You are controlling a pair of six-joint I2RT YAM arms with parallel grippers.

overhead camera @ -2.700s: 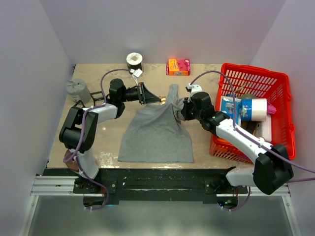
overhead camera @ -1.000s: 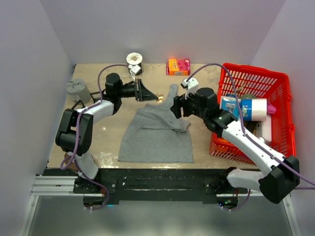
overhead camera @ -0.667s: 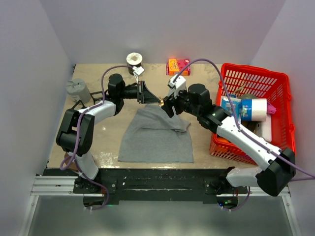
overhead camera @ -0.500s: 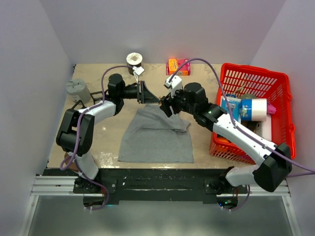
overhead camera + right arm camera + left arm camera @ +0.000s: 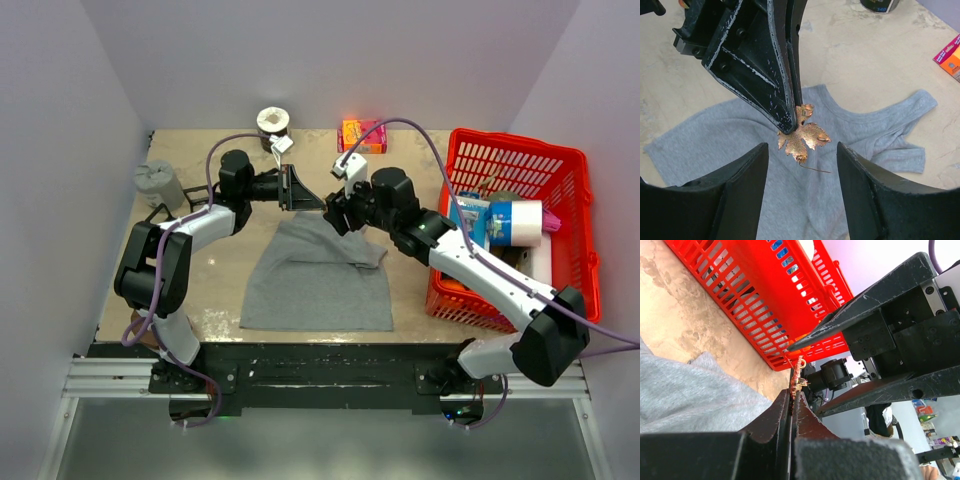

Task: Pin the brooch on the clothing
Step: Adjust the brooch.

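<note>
A beige table (image 5: 215, 290) is seen from above, with two robot arms reaching in from its near edge. At the left edge stands a grey cylinder (image 5: 158, 183). At the far edge, left of the middle, sits a dark spool (image 5: 272, 122) with a pale top. The left gripper (image 5: 320, 204) points rightward over the middle of the table, toward the far edge. Its two black fingers (image 5: 765, 65) are pressed together and pinch the brooch (image 5: 802, 134) at their very tip. The brooch is a small coppery-orange piece of mesh shaped like a leaf, with a thin wire pin trailing from its lower side. It is held over the far part of the clothing (image 5: 315, 280), just below the neckline. It does not touch the cloth. The right gripper (image 5: 336, 213) faces the left one, tip to tip. Its fingers (image 5: 735, 200) are spread wide, one on each side of the brooch, and neither touches it. The clothing is a grey sleeveless top lying mostly flat in the middle of the table, its hem toward the near edge. Its far end is rumpled, and one shoulder strap is folded over on the right. An orange box (image 5: 362, 135) lies at the far edge, right of the middle. A red basket (image 5: 560, 170) fills the right side of the table, and a white-and-blue container (image 5: 505, 222) lies on its side among other things inside it.
</note>
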